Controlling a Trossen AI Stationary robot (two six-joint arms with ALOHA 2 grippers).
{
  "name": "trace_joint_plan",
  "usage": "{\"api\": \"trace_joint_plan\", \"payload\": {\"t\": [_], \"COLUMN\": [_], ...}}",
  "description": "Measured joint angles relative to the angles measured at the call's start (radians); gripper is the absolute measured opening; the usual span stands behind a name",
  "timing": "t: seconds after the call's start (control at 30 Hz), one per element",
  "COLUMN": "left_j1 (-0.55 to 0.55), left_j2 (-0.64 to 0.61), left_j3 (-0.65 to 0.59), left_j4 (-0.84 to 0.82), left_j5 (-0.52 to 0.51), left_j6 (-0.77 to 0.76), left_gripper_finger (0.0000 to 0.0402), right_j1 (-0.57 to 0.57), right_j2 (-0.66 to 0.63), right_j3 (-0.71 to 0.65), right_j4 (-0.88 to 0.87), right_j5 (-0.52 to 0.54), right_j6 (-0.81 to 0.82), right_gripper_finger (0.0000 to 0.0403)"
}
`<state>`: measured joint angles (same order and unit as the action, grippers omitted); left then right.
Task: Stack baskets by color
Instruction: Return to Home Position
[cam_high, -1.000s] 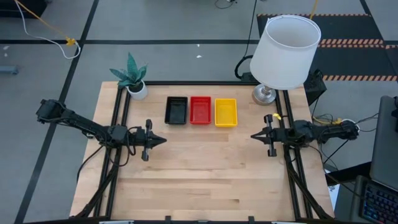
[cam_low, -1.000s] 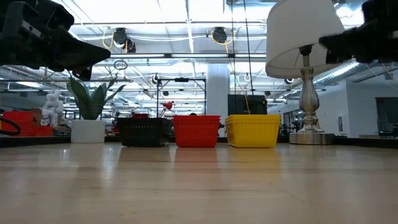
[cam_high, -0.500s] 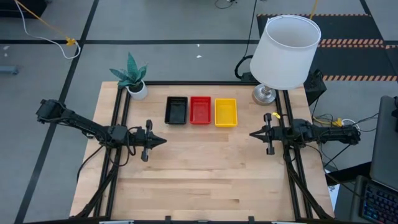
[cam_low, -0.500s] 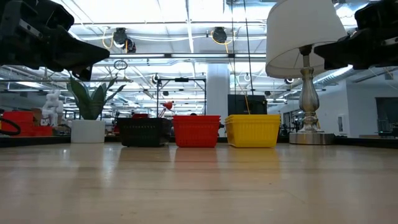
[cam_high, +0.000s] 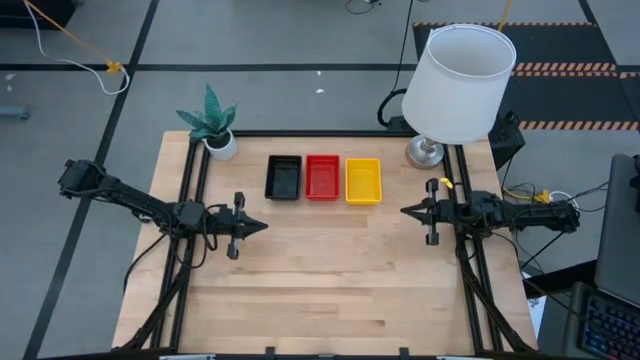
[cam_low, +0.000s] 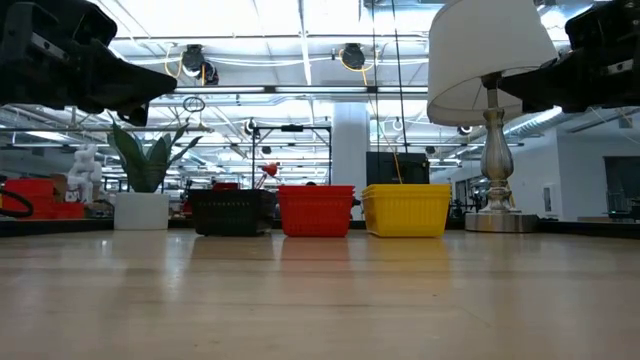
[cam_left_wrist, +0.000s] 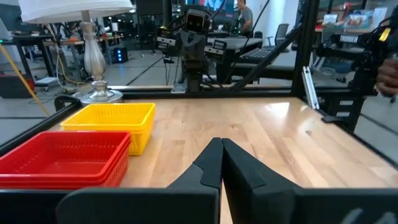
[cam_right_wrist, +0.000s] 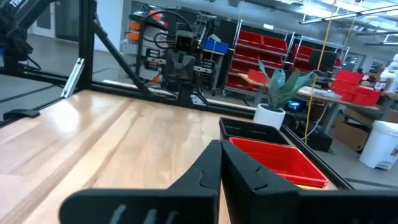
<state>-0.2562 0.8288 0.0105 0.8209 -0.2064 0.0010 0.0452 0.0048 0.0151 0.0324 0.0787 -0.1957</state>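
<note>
Three baskets stand side by side on their bottoms at the table's far middle: black (cam_high: 283, 177), red (cam_high: 322, 177), yellow (cam_high: 363, 180). In the low view they form a row: black (cam_low: 232, 212), red (cam_low: 316, 210), yellow (cam_low: 406, 209). The red one (cam_left_wrist: 62, 158) shows layered rims in the left wrist view. My left gripper (cam_high: 262, 226) hovers shut, level, near and left of the black basket. My right gripper (cam_high: 404, 212) hovers shut, level, right of the yellow basket, pointing left. Both hold nothing, as the left (cam_left_wrist: 221, 142) and right (cam_right_wrist: 219, 144) wrist views show.
A white-shaded lamp (cam_high: 460, 80) stands at the far right corner and a small potted plant (cam_high: 212, 125) at the far left corner. Black frame rails (cam_high: 190, 200) run along both table sides. Bare wood (cam_high: 330, 290) fills the near half of the table.
My right gripper has swung a little toward the table's far edge and the yellow basket, staying shut and level. The left gripper and the baskets have kept still.
</note>
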Motion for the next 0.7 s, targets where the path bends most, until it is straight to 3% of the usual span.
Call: {"api": "trace_joint_plan", "payload": {"t": [0.43, 0.7], "left_j1": [0.046, 0.144], "left_j2": [-0.068, -0.177], "left_j3": [0.0, 0.0], "left_j4": [-0.07, -0.212], "left_j5": [0.004, 0.13], "left_j6": [0.049, 0.026], "left_gripper_finger": [0.0007, 0.0007], "right_j1": [0.0, 0.0], "right_j2": [0.0, 0.0], "right_j3": [0.0, 0.0], "right_j4": [0.003, 0.003], "right_j5": [-0.001, -0.001], "right_j6": [-0.009, -0.004], "right_gripper_finger": [0.0002, 0.0002]}}
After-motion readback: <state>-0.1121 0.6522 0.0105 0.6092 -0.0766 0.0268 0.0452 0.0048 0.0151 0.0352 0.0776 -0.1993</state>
